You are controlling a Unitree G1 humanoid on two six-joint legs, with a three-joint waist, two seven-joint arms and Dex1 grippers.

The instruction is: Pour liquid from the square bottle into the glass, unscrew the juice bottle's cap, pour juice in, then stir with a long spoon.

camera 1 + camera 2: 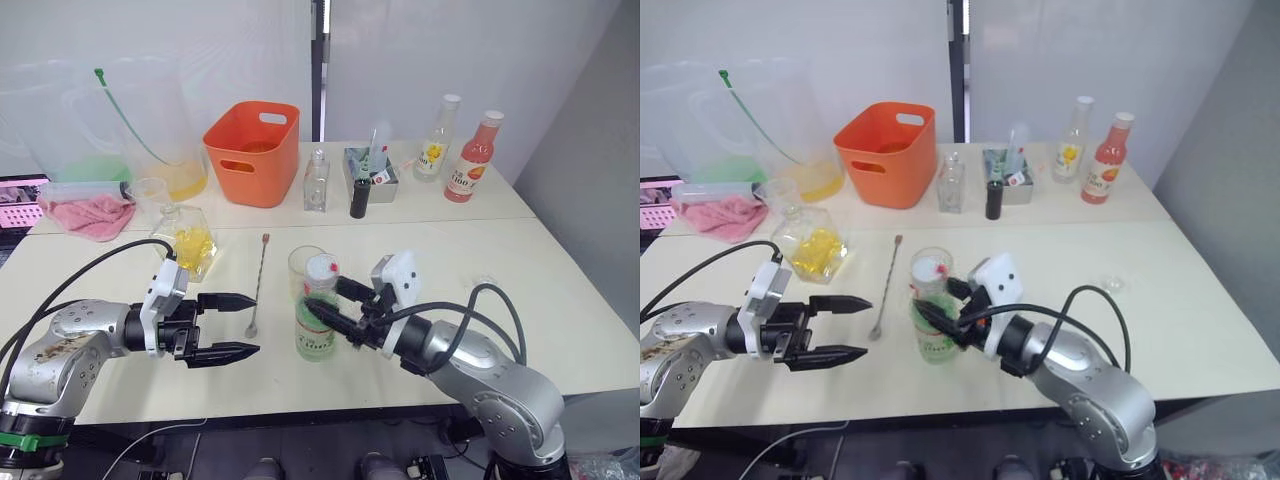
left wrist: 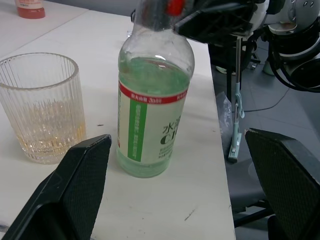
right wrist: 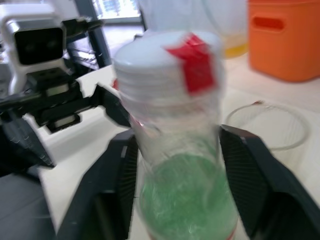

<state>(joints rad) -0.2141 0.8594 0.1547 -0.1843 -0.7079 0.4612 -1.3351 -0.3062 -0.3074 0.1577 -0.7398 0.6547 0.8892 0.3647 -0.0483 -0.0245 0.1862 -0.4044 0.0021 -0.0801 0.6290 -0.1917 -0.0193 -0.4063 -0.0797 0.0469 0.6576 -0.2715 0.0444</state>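
Note:
The juice bottle stands upright near the table's front, its white cap with a red mark still on. My right gripper is opening around the bottle just under the cap; the right wrist view shows its fingers on both sides of the bottle. The ribbed glass, holding a little yellow liquid, stands right behind the bottle. The long spoon lies flat to the left of them. The square bottle sits further left and back. My left gripper is open and empty, pointing at the bottle from the left.
At the back stand an orange basket, a small clear bottle, a grey box, a yellow-labelled bottle and a pink-red bottle. A pink cloth and a measuring cup are at the back left.

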